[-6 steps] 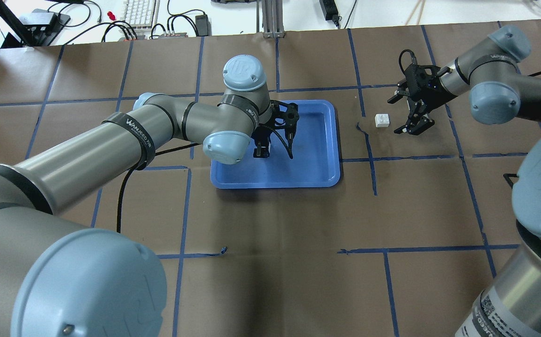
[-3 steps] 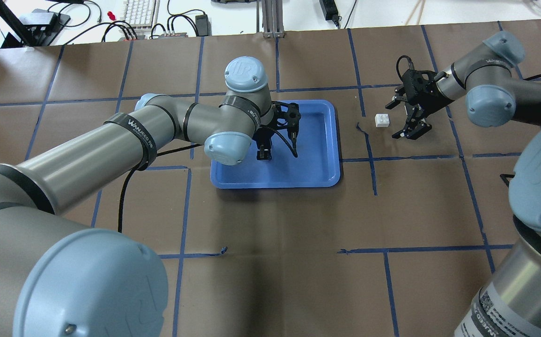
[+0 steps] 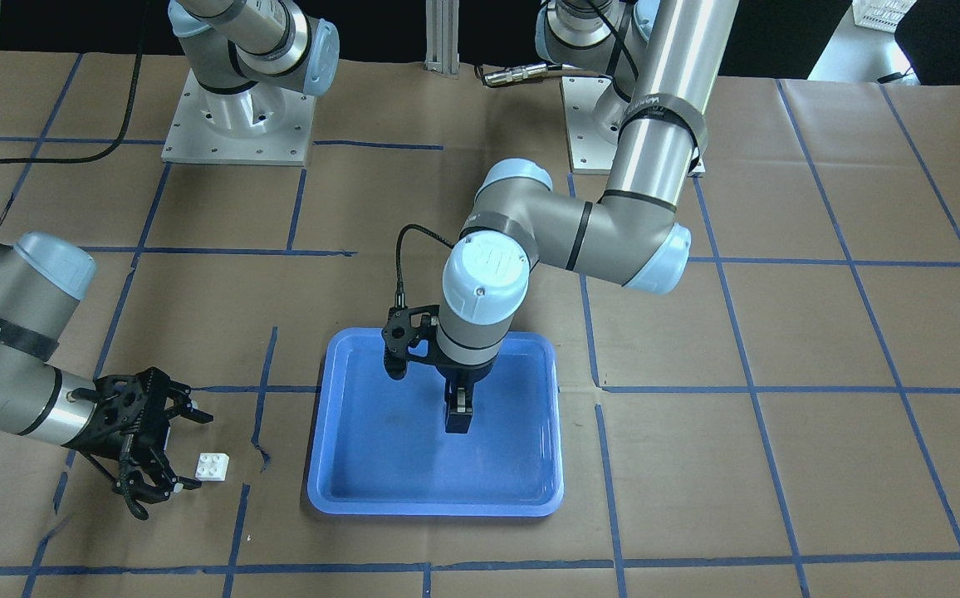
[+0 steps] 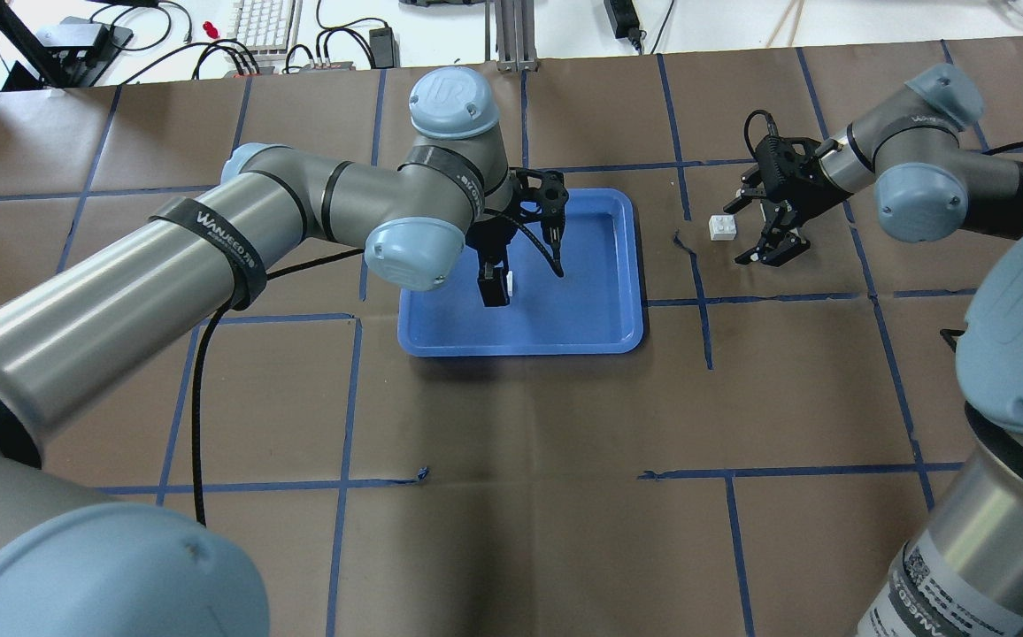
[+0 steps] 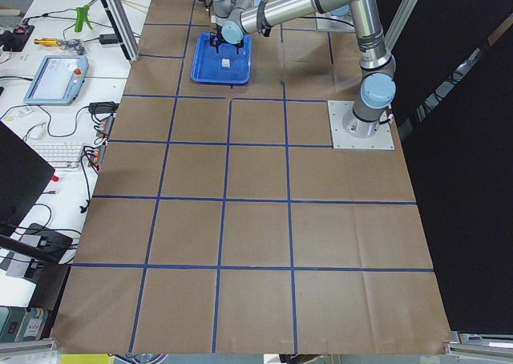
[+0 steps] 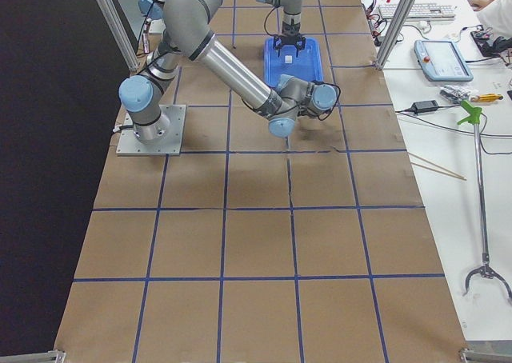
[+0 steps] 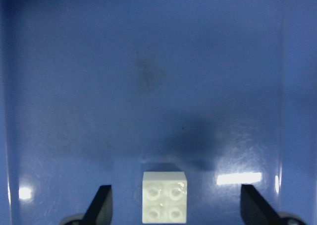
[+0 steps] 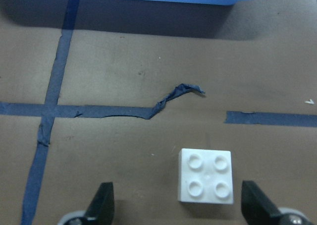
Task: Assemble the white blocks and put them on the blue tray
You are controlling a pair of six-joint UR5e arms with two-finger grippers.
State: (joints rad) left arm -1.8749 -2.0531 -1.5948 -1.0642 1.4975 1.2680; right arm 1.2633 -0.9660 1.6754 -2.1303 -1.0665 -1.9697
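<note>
One white block (image 7: 164,197) sits studs up on the floor of the blue tray (image 4: 520,348), between the open fingers (image 7: 101,207) of my left gripper (image 4: 496,290). It also shows in the overhead view (image 4: 508,283). The other white block (image 4: 723,227) lies on the brown table right of the tray. My right gripper (image 4: 746,228) is open and empty beside it. In the right wrist view this block (image 8: 205,182) lies between the fingers (image 8: 101,205), nearer the right one. In the front view, the left gripper (image 3: 457,411) hangs over the tray (image 3: 434,507), and the right gripper (image 3: 185,453) is by its block (image 3: 212,466).
Blue tape lines grid the brown table, with a torn curl of tape (image 8: 178,93) between the tray and the loose block. The left arm's wrist (image 4: 414,252) hangs over the tray's left edge. Cables and a keyboard lie beyond the far table edge.
The left arm's elbow swung back and left while its gripper stayed over the tray; a white block now shows by its fingers. The right gripper moved slightly left toward the table block.
</note>
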